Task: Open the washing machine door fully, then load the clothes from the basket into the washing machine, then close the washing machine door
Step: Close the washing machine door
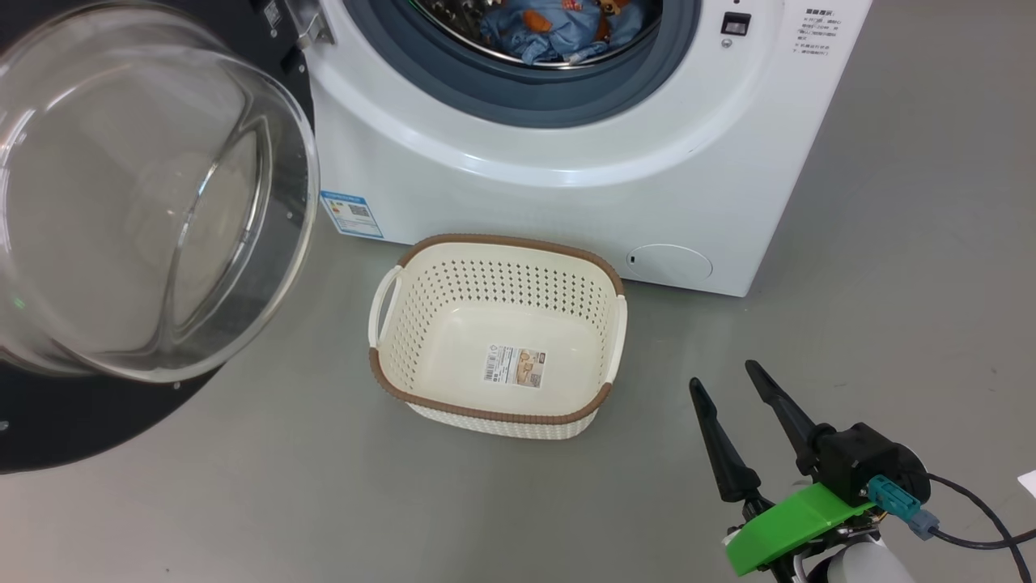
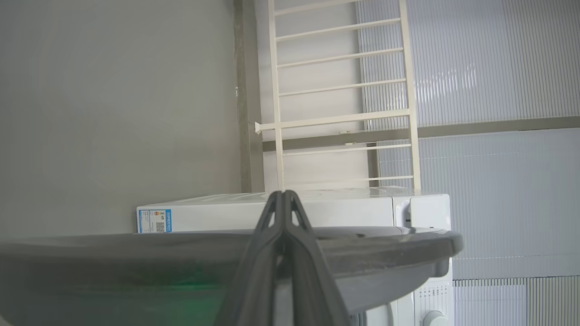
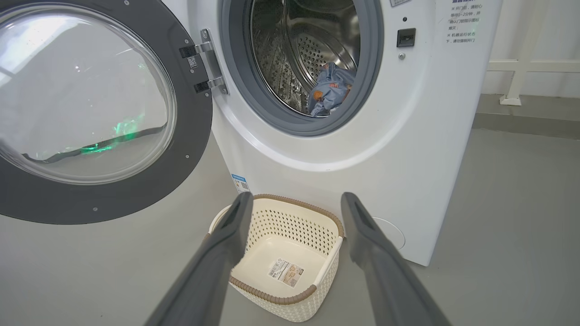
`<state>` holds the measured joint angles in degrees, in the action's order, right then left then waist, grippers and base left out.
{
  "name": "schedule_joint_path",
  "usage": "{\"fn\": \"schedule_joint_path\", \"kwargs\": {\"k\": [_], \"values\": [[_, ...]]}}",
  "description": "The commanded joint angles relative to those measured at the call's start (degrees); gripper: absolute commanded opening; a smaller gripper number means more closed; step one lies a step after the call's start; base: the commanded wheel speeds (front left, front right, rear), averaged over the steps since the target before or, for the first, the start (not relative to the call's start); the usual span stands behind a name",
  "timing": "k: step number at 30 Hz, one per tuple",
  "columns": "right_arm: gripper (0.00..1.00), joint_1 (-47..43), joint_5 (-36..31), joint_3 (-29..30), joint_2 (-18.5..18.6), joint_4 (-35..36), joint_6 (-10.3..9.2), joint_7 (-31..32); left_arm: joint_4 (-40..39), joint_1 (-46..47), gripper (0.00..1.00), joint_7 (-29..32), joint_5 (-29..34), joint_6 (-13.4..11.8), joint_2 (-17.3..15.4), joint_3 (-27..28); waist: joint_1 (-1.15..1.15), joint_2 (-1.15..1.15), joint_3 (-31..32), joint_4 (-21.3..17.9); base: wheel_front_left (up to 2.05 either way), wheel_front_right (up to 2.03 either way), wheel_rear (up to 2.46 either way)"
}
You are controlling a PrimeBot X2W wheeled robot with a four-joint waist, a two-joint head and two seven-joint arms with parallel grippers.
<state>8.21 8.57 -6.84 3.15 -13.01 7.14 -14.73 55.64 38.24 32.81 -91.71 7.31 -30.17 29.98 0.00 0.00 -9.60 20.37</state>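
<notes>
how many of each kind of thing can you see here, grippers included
Big white boxy front-loading washing machine: 1
Round black-rimmed glass washing machine door, open: 1
Small cream-white perforated plastic basket, empty: 1
Bundle of light blue printed clothes in the drum: 1
Dark two-finger grippers: 2, left gripper shut, right gripper open
Total: 6

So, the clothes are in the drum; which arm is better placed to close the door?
Left, probably. The left end effector, shut, sits right at the rim of the washing machine door, while the right end effector, open, hangs past the basket, away from it.
</notes>
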Motion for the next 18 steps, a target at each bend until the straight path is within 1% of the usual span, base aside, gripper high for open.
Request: {"fn": "schedule_joint_path", "kwargs": {"k": [1, 4, 7, 13, 16, 18], "values": [[1.00, 1.8, 0.1, -1.4, -0.3, 1.3, 0.35, -0.3, -1.3, 0.4, 0.00, 2.0, -0.5, 0.2, -3.2, 0.3, 0.00, 0.00, -0.1, 0.0, 0.00, 0.00, 0.00], [1.00, 1.9, 0.4, -1.5, -0.3, 1.2, 0.35, -0.3, -1.8, -0.2, 0.00, 5.4, -1.0, 0.2, -3.1, -0.1, 0.00, 0.00, -0.1, 0.0, 0.00, 0.00, 0.00], [1.00, 1.9, 0.8, -1.5, -0.3, 1.0, 0.35, -0.3, -2.8, -1.1, 0.00, 11.1, -2.3, 0.2, -2.8, -0.6, 0.00, 0.00, -0.1, 0.0, 0.00, 0.00, 0.00], [1.00, 1.9, 1.2, -1.5, -0.3, 0.9, 0.35, -0.3, -5.3, -3.4, 0.00, 19.6, -3.9, 0.2, -2.6, -1.3, 0.00, 0.00, -0.2, -0.3, 0.00, 0.00, 0.00], [1.00, 2.0, 1.5, -1.5, -0.3, 0.9, 0.35, -0.3, -6.3, -4.2, 0.00, 25.8, -6.5, 0.2, -1.4, -1.1, 0.00, 0.00, -0.1, -0.5, 0.00, 0.00, 0.00], [1.00, 2.0, 1.6, -1.5, -0.3, 0.9, 0.35, -0.3, -7.2, -5.2, 0.00, 29.4, -7.6, 0.2, -1.3, -1.1, 0.00, 0.00, 0.0, -0.8, 0.00, 0.00, 0.00]]}}
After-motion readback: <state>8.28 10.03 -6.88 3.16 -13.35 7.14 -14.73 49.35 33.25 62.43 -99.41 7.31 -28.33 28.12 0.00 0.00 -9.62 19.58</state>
